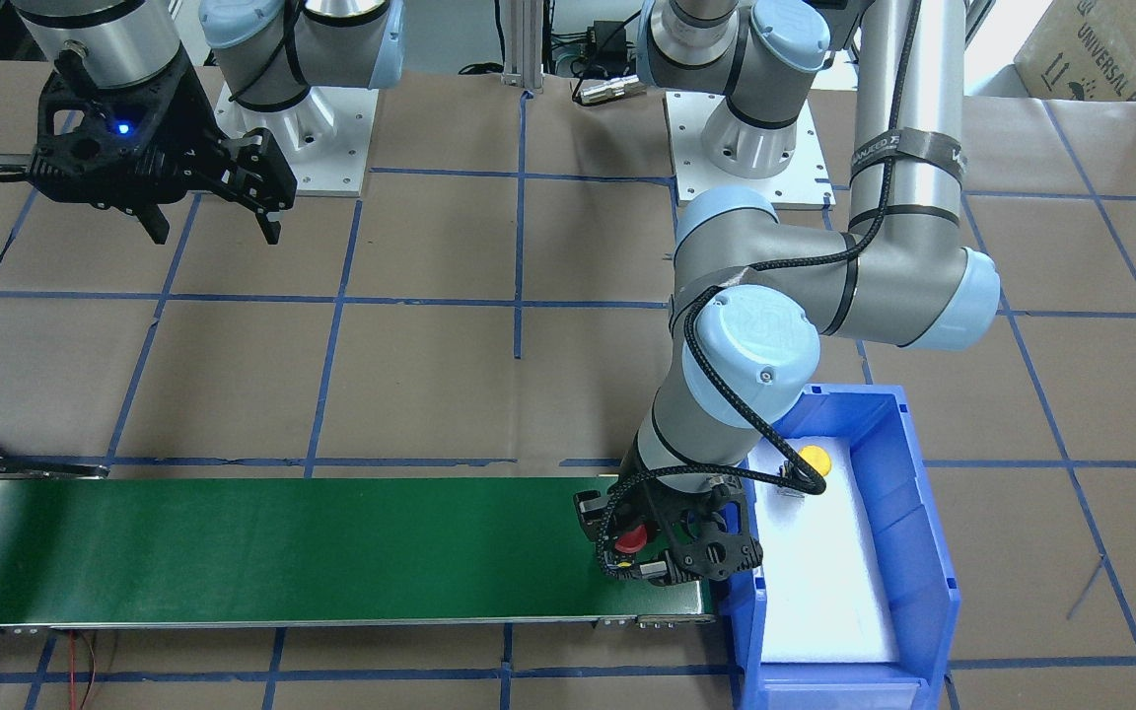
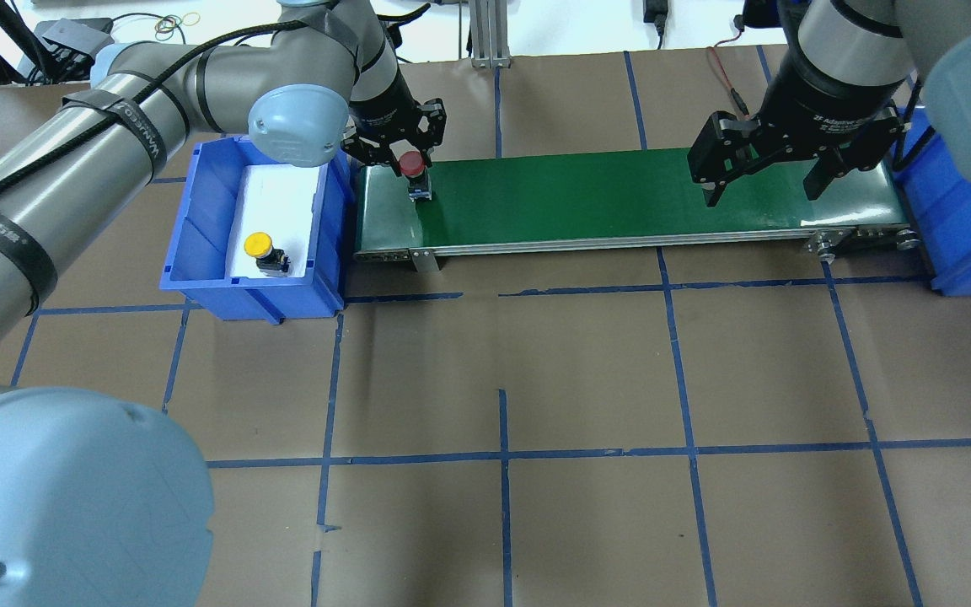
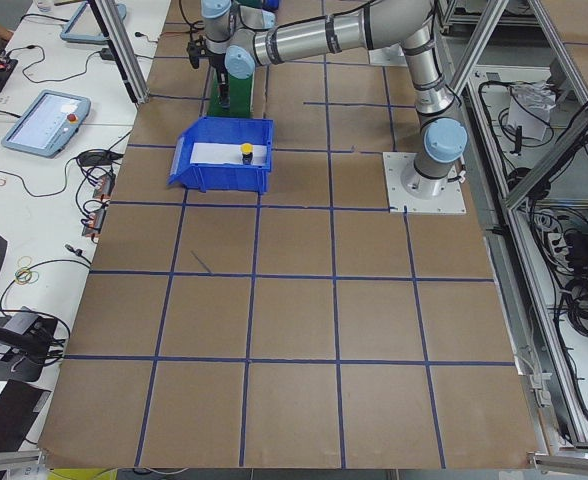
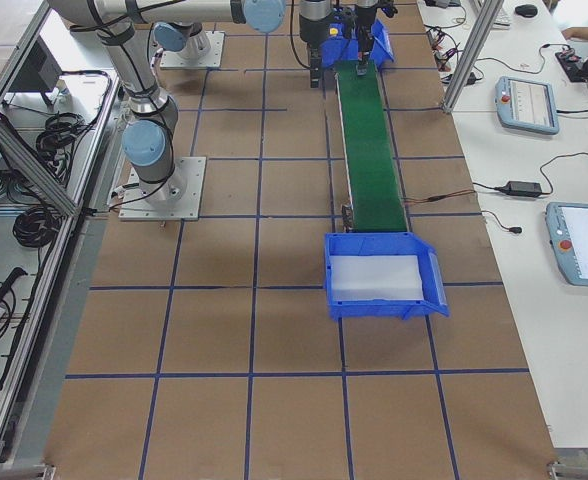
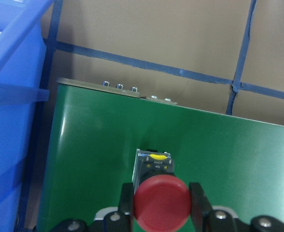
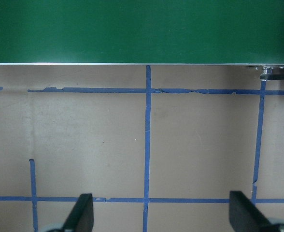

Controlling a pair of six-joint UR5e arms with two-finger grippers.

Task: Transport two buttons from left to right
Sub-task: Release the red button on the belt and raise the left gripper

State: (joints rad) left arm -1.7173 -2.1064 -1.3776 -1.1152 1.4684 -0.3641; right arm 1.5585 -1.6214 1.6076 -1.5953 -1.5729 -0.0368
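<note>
The red button (image 2: 410, 163) is between the fingers of my left gripper (image 2: 410, 166), which is shut on its cap at the left end of the green conveyor belt (image 2: 620, 198). In the left wrist view the red cap (image 5: 161, 203) sits between the pads and its grey body points down at the belt (image 5: 98, 145). I cannot tell if it touches the belt. The yellow button (image 2: 259, 245) lies on white foam in the left blue bin (image 2: 190, 244). My right gripper (image 2: 762, 196) is open and empty above the bare table beside the belt.
A second blue bin (image 2: 957, 228) with white foam stands at the belt's right end. The brown table (image 2: 502, 379) carries a grid of blue tape. Both arm bases are bolted at the robot's side of the table (image 1: 745, 158).
</note>
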